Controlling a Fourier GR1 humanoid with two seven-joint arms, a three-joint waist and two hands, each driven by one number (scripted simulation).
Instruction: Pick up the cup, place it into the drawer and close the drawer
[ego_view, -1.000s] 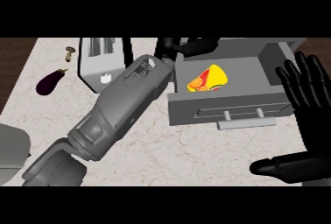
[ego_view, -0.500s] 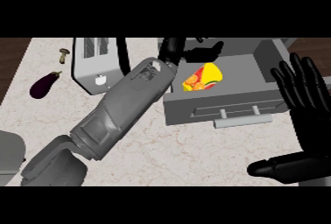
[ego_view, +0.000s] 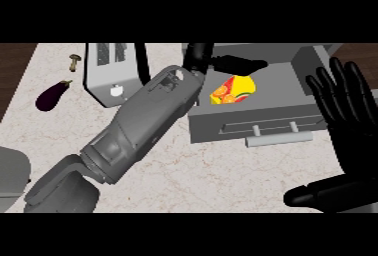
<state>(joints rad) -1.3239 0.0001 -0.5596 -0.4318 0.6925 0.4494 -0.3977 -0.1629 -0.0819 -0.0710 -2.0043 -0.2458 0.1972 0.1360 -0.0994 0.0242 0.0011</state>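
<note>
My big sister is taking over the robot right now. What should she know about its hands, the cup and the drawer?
Left hand: reached over the open drawer, just above the cup; I cannot tell whether its fingers are round the cup or let go.
Right hand: open, fingers up, resting at the right edge.
Cup: yellow with a colourful pattern, lying inside the drawer near its left side.
Done: the cup is in the drawer.
Left: pull the left hand clear, then push the drawer shut by its front handle.
Nearby on the counter: toaster, eggplant.
</note>
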